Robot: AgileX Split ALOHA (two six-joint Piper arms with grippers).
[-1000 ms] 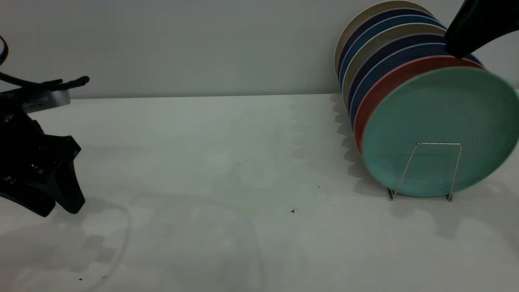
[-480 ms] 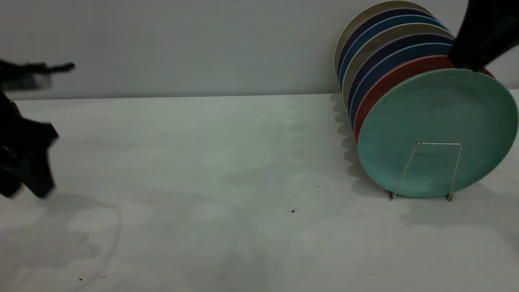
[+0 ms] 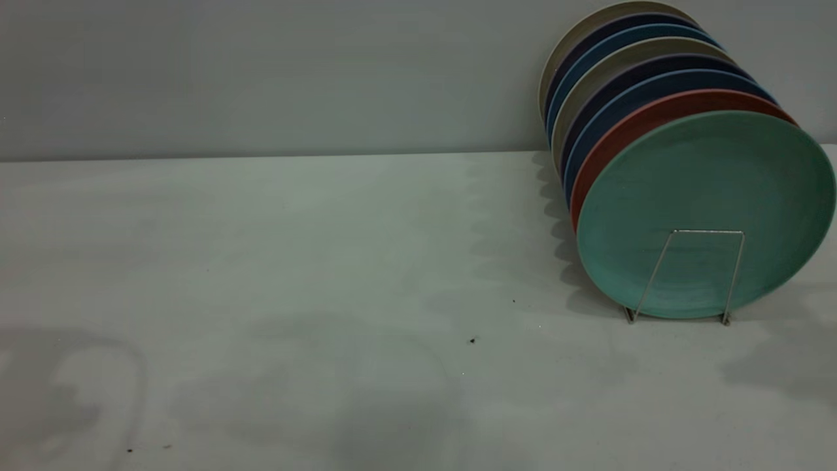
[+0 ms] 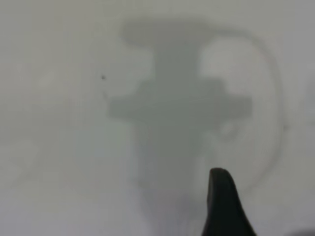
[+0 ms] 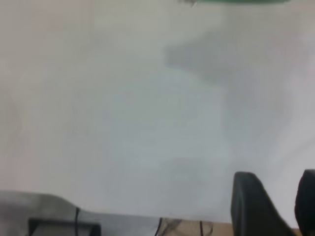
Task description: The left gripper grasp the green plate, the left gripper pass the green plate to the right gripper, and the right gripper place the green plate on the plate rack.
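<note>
Eight plates stand on edge in one leaning row at the far right of the white table (image 3: 327, 261), held in the plate rack (image 3: 686, 275), of which the nearest wire loop and two small feet show at the front. The green plate (image 3: 706, 212) is the nearest of the row, its face turned toward the room and leaning back against the salmon-red plate (image 3: 628, 134) just behind it; the front loop rests across its lower half. Behind those come the dark blue plates (image 3: 614, 104) and two beige plates (image 3: 588, 39), the farthest near the wall (image 3: 261, 72). The wall is plain pale grey and meets the tabletop along a straight seam. The tabletop is matte, with soft grey shadows spread over its near half, a curved shadow at the near left, and a few dark specks near the middle and near left. Neither arm appears in the exterior view. The left gripper (image 4: 224, 206) shows in its wrist view as a single dark fingertip above bare table, with the arm's shadow cast on the surface; whether its jaws are apart or together I cannot tell. The right gripper (image 5: 283, 209) shows two dark fingers (image 5: 251, 206) with a gap between them, holding nothing, above bare table, a sliver of the green plate's rim far off.
</note>
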